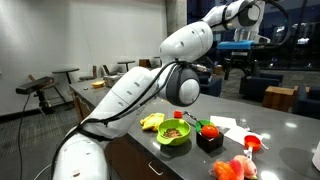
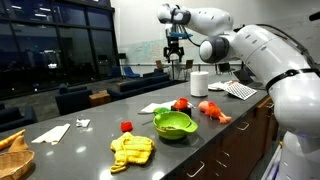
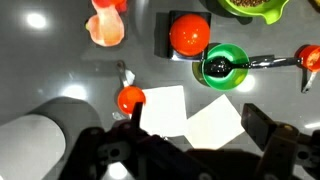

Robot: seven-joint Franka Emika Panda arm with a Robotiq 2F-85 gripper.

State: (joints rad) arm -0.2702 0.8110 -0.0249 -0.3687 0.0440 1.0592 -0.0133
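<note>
Gripper (image 3: 195,135): hanging high over the counter (image 3: 50,60), fingers spread wide, gripping nothing.
Paper napkins (image 3: 165,110): lying flat at lower centre, straight beneath the finger gap.
Red measuring cup (image 3: 130,99): sitting at their left edge.

In an exterior view the grey table (image 2: 92,141) is carrying a green bowl (image 2: 174,124); a yellow toy (image 2: 132,150) is lying at its 8 o'clock, a pink toy (image 2: 213,110) at 2 o'clock.

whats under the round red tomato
The round red tomato sits on a black square block. The block's top beneath the tomato is covered, so anything between them cannot be seen.
</note>
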